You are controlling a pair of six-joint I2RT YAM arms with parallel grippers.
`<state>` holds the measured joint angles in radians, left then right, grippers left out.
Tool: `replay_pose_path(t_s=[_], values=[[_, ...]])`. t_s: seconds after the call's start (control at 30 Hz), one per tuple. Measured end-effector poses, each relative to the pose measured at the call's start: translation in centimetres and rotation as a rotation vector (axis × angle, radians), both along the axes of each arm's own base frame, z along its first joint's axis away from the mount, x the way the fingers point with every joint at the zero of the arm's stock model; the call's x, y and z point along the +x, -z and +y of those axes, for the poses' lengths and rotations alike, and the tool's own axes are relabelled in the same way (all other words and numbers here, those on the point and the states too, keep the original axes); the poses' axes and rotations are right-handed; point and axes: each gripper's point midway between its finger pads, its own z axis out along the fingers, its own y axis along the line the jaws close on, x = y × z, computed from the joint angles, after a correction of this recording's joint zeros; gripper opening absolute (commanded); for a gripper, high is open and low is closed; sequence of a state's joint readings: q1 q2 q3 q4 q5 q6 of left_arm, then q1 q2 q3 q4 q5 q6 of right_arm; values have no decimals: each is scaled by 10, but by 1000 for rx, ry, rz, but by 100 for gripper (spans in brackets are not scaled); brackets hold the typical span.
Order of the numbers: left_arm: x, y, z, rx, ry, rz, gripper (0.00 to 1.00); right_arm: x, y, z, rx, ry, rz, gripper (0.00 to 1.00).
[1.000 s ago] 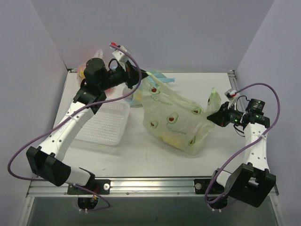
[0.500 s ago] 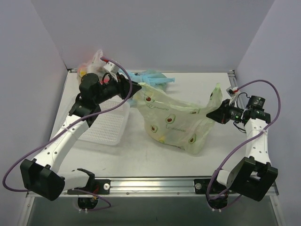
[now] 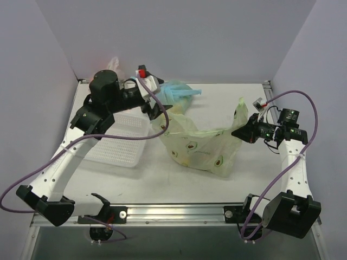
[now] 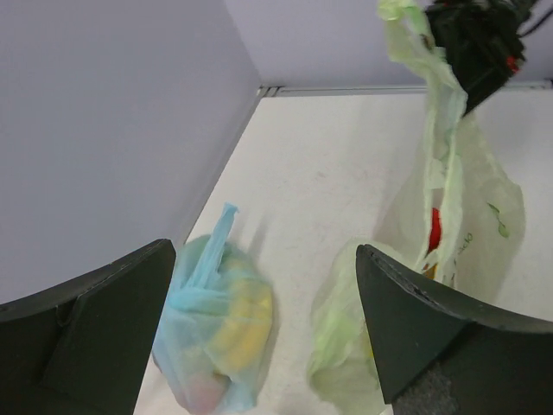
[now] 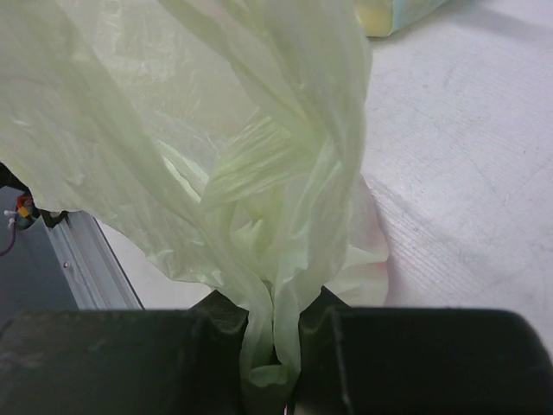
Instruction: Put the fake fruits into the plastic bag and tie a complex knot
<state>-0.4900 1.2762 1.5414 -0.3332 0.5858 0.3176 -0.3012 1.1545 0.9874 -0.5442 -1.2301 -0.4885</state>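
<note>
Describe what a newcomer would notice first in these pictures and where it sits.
The crinkly, translucent pale green plastic bag sprawls across the middle of the table, with one gathered handle pinched in the right hand. The left hand hangs open close to a light blue knotted plastic bag at the table's far edge.

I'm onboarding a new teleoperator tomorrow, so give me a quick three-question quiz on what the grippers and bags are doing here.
1. True or false: the left gripper is open and holds nothing.
2. The right gripper is shut on: A a white tray; B the plastic bag; C a loose fruit.
3. In the left wrist view, what colour is the second bag, lying left of the plastic bag?

Key: 1 true; 2 B; 3 blue.
</note>
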Motion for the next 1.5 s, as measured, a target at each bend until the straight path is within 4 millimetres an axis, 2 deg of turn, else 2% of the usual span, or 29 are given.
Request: replay_pose_path(t_s=[0.07,0.13,0.27,0.43,0.57,0.67,0.73,0.77,0.87,0.9,1.0,1.1,1.13,1.2,1.23,1.27,1.33,1.5], values=[[-20,0,-28,73,109,-85,98,-1,-2,0,-4,-1,-9,0],[-43,9,-56,136,222,-134,97,-2,-3,1,-10,-2,-17,0],[-73,44,-103,252,389,-150,98,-4,-4,2,-19,-6,-25,0],[-70,104,-141,391,451,-94,98,-5,-4,2,-23,-8,-26,0],[-61,148,-150,472,470,-17,97,-6,-4,2,-30,-10,-33,0],[-61,159,-151,490,484,14,97,-6,-4,2,-34,-14,-38,0],[-61,162,-152,491,484,27,80,-6,-4,2,-34,-14,-37,0],[-61,164,-153,491,483,36,54,-6,-4,2,-34,-14,-37,0],[-59,176,-156,504,484,67,14,-6,-2,4,-24,-15,-20,0],[-58,182,-158,503,480,86,8,-5,-1,4,-12,-12,-2,0],[-59,201,-159,503,463,134,0,4,3,5,47,21,77,0],[-59,209,-161,488,438,172,0,11,7,8,111,71,142,0],[-58,209,-162,481,429,180,0,12,8,8,130,86,162,18],[-56,205,-165,459,410,194,0,14,6,9,163,115,200,35],[-55,203,-166,448,400,199,0,16,4,9,173,122,204,57],[-54,202,-167,439,393,205,0,16,2,9,184,130,214,64],[-52,200,-169,423,378,218,0,16,0,10,192,133,215,73],[-51,200,-171,405,360,247,0,5,-7,16,194,107,177,76]])
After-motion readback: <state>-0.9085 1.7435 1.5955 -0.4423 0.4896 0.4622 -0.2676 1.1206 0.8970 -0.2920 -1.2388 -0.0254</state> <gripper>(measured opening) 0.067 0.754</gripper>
